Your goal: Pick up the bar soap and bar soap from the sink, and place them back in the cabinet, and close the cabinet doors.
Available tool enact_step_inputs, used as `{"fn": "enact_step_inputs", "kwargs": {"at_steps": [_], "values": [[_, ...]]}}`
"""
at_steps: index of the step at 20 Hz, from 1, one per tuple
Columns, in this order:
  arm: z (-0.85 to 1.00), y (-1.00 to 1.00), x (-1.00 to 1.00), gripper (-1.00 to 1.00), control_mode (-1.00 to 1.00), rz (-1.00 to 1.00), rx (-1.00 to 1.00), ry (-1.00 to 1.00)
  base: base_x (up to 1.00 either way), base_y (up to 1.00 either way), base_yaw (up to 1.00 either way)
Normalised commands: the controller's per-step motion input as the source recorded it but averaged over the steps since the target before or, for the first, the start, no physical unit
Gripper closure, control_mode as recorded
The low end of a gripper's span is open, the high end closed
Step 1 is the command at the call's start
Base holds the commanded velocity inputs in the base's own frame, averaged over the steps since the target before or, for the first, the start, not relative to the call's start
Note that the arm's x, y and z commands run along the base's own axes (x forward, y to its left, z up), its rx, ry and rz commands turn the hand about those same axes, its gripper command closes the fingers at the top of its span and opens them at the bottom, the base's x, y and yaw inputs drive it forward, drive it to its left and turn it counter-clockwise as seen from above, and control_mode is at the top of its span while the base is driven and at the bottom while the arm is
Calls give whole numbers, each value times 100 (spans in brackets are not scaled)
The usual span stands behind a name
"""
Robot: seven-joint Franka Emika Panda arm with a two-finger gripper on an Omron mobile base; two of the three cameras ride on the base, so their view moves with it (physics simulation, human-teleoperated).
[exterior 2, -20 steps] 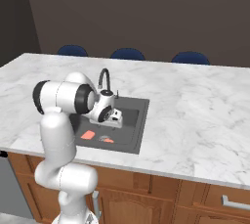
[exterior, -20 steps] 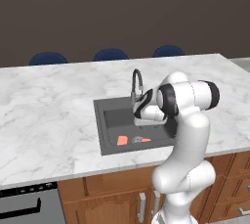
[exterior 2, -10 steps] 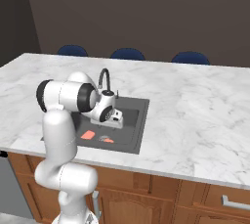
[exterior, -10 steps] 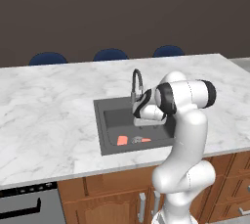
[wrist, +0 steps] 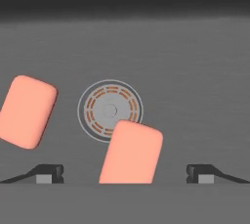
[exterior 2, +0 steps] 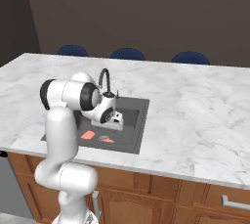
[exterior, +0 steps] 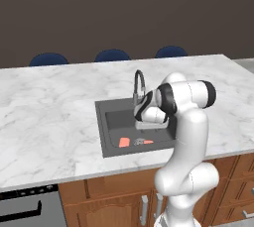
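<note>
Two bar soaps lie on the floor of the sink [exterior: 106, 122]: one bar soap [wrist: 131, 152] overlapping the drain strainer [wrist: 110, 110], the other bar soap [wrist: 27, 111] to its left. The gripper [wrist: 125, 173] hangs above with its fingers spread wide. Each bar looks light, stiff and probably slippery; I'd pinch across the short sides.

The arm [exterior: 188, 137] is glossy white, made of rounded thick segments with dark black bands at the joints. The hand [exterior 2: 108, 113] is white and grey with a dark round part. Two small dark fingertips [wrist: 46, 173] have grey pads.
</note>
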Motion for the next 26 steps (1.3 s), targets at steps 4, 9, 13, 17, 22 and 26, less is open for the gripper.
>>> {"fn": "enact_step_inputs", "kwargs": {"at_steps": [4, 9, 13, 17, 22, 26], "values": [[-25, 0, 0, -100, -100, 0, 0, 1, 0, 0, 0], [-24, 0, 0, -100, -100, 0, 0, 2, 0, 0, 0], [-16, 0, 0, -100, -100, 0, 0, 2, 0, 0, 0], [-15, 0, 0, -100, -100, 0, 0, 0, 0, 0, 0], [-17, 0, 0, -100, -100, 0, 0, 0, 0, 0, 0], [-22, 0, 0, -100, -100, 0, 0, 0, 0, 0, 0]]}}
